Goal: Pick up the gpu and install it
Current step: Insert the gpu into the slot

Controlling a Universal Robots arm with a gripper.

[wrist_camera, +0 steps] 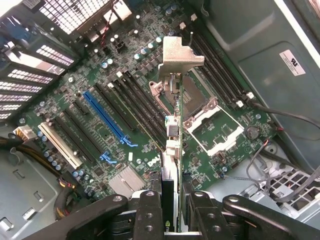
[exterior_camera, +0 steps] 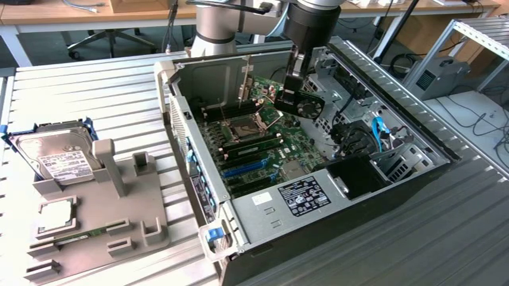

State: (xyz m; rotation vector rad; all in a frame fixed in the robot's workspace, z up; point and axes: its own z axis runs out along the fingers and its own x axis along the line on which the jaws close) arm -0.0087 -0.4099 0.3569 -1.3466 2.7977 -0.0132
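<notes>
The gpu hangs upright inside the open computer case, above the motherboard near its far end. Its black round fan faces the exterior camera. My gripper is shut on the card's upper edge. In the wrist view the gpu appears edge-on, with its silver bracket at the far end and the green board running back between my gripper fingers. The card hovers over the motherboard, above the black slots and the processor socket, apart from them.
A blue expansion slot and a white one lie beside the card's line. Cables and a drive cage crowd the case's right side. On the exterior view's left, a grey fixture holds a hard drive and a memory stick.
</notes>
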